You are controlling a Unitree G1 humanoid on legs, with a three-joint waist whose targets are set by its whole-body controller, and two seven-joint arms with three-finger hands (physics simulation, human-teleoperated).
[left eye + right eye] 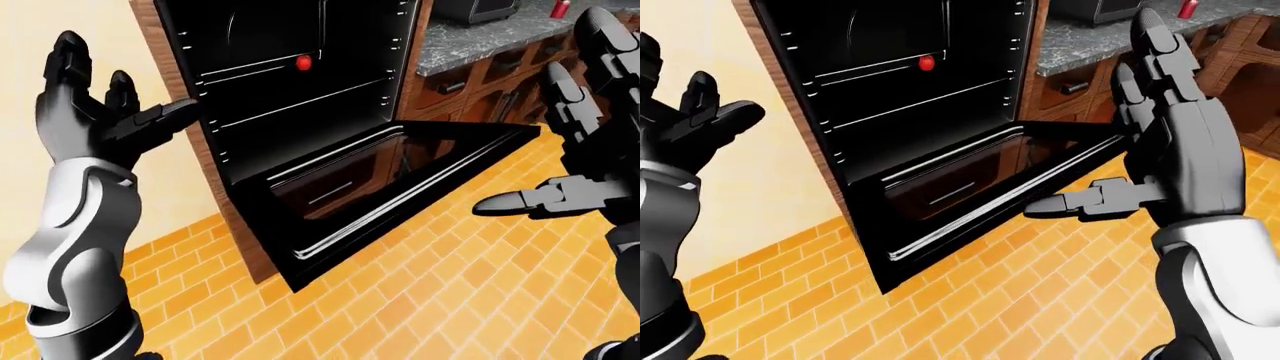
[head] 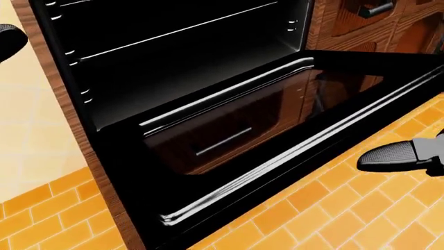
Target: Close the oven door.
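The black built-in oven (image 1: 290,82) sits in a wood surround with its door (image 1: 400,169) folded down flat and fully open. The door's glass faces up, and its silver handle bar (image 2: 305,143) runs along the outer edge. A small red light (image 1: 303,63) glows on the inner wall of the cavity. My left hand (image 1: 120,82) is raised to the left of the oven, open and touching nothing. My right hand (image 1: 1120,127) is open, held up to the right of the door's outer edge. Its thumb (image 2: 392,155) points toward the door but stays apart from it.
To the oven's right, a grey stone counter (image 1: 480,34) runs over wood drawers with dark handles (image 1: 450,86). It carries a dark appliance (image 1: 475,9) and a red can (image 1: 560,9). Orange floor tiles (image 1: 430,300) spread below the door. A cream wall (image 1: 20,45) stands at left.
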